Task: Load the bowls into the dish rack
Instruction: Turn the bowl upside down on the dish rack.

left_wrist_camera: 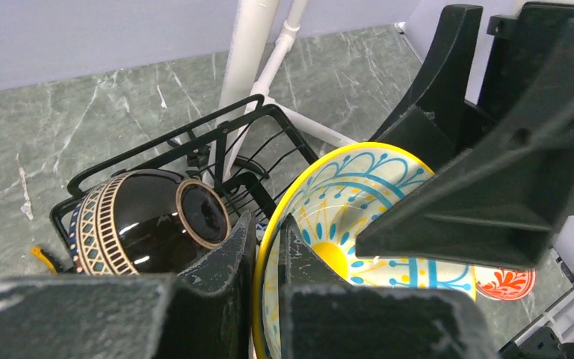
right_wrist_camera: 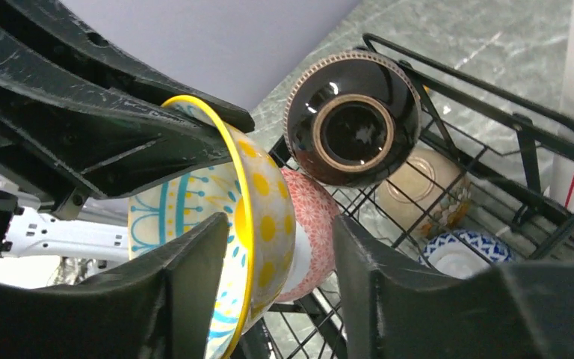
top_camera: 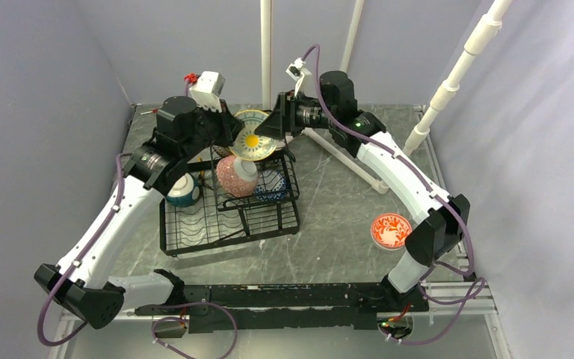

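I am gripping the yellow dotted bowl by its rim with my left pincer, whose fingers are closing tight on either side of the wall. My right pincer is straddling the same rim from the opposite side with its fingers spread; a gap is showing between the bowl and one finger, so I judge it is not clamping. The bowl is hanging on edge between the two pincers, above the far end of the dish rack and not yet seated. Loaded, as far as I am seeing: the pink-red patterned bowl directly below both pincers, the brown striped bowl tipped on its side just beside my left pincer, a cream bowl and a blue-white bowl lying lower, beyond my right pincer. A teal bowl is sitting under my left arm and appears to be inside the rack. Outstanding: the bowl in hand, and one red-orange patterned bowl waiting on the table, well apart from my right pincer. I am judging the task past halfway, with two placements remaining in view.
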